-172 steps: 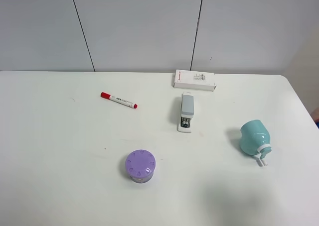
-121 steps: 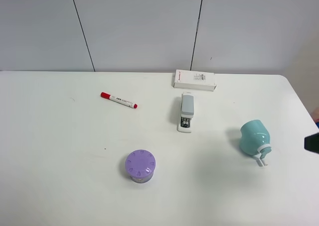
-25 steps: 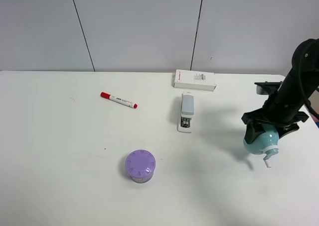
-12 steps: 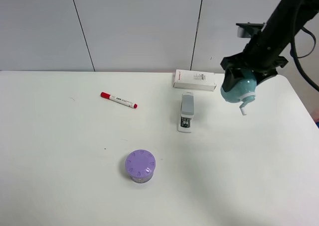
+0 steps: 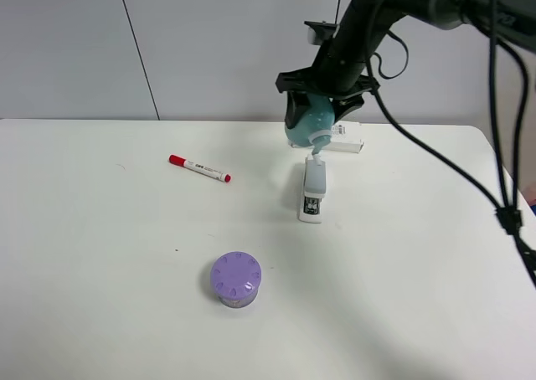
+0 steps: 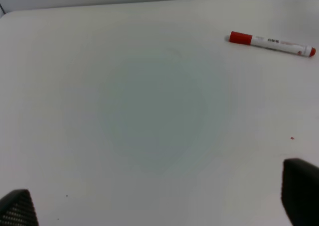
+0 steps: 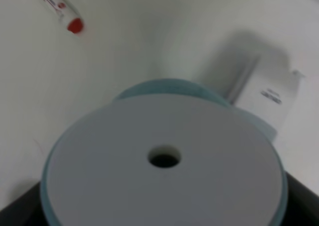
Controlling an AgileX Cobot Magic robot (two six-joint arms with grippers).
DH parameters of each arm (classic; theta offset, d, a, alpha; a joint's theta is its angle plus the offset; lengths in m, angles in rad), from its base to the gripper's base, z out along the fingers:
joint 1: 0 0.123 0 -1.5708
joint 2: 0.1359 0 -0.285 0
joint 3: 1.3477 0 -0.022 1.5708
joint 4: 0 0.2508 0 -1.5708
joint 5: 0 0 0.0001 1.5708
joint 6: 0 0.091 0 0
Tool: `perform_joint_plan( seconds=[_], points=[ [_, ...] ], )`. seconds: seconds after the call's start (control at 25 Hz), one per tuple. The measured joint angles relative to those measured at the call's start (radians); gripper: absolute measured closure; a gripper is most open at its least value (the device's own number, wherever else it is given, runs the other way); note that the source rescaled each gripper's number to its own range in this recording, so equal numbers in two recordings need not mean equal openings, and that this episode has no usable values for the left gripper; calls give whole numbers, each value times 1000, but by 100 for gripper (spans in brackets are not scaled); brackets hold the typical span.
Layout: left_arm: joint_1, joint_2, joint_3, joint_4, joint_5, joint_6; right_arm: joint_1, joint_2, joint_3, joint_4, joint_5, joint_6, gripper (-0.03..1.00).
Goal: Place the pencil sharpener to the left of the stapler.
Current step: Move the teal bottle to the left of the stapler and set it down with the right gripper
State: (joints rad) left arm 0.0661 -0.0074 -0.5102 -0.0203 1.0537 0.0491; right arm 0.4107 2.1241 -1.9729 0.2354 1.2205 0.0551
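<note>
Table (image 5: 100,271); holed face of pencil sharpener (image 7: 119,151), wrist-only

The high exterior camera looks down from afar over the whole table (image 5: 100,296) toward the back wall (image 5: 234,45). The left wrist camera skims low across the tabletop, the right wrist one sits close above the pencil sharpener (image 7: 199,186); all three catch the red marker (image 5: 199,168).

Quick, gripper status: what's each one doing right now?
Left gripper: open, jaws wide apart, holding nothing.
Right gripper: shut on the pencil sharpener, held in the air.
</note>
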Motion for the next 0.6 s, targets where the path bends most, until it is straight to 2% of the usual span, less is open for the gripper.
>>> perform_joint_plan(
  seconds=[0.16, 0.6],
  points=[
    [0, 0, 0, 0, 0, 0, 48, 78, -83, 19, 0, 47, 96],
    [0, 0, 0, 0, 0, 0, 72, 209, -90, 31, -1, 151, 96]
  ],
)
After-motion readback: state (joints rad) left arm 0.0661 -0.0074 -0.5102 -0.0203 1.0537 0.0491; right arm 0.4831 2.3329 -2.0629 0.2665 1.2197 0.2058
